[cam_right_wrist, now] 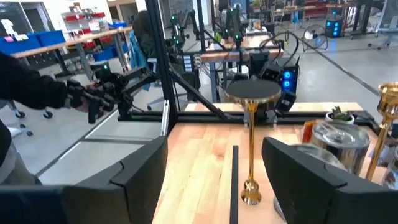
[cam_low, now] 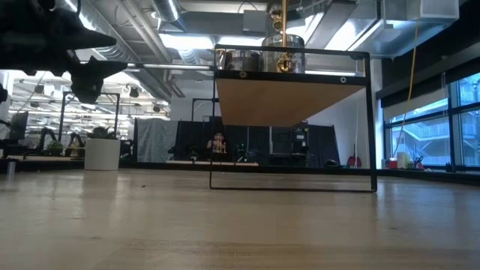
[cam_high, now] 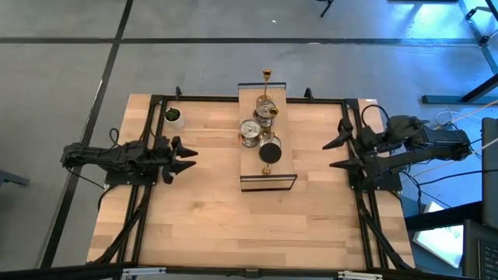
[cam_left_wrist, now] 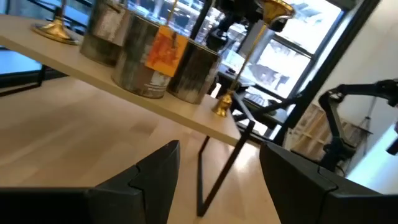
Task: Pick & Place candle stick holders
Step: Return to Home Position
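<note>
Six candle stick holders [cam_high: 250, 134] stand together on a small shelf [cam_high: 253, 177]. The shelf is between the two grippers and well apart from both. The left gripper [cam_high: 185, 156] hovers over the table [cam_high: 233, 233] on one side of the shelf, its two fingers spread apart with nothing between them. The right gripper [cam_high: 336, 154] hovers on the opposite side, also with its fingers spread and holding nothing. Both grippers point toward the shelf.

Counted, there are three slim gold holders [cam_high: 267, 75] and three squat silver holders [cam_left_wrist: 146, 56]. The silver ones form a tight group near the middle of the shelf board, touching or almost touching each other. The gold ones are spread along the board, with one at each end of the row. Past the right gripper's fingers, the nearest is a gold holder with a dark round top on a thin stem.

One white cup [cam_high: 173, 117] with green inside stands on the table near the left gripper, apart from the shelf.

The table is of light wooden boards, and a black frame [cam_high: 233, 99] runs along its edges. The shelf is a wooden board on thin black legs. Around the table there is a grey floor [cam_high: 78, 47] with dark lines. The low view shows a high ceiling with pipes, and large windows [cam_low: 450, 112] at one side.
</note>
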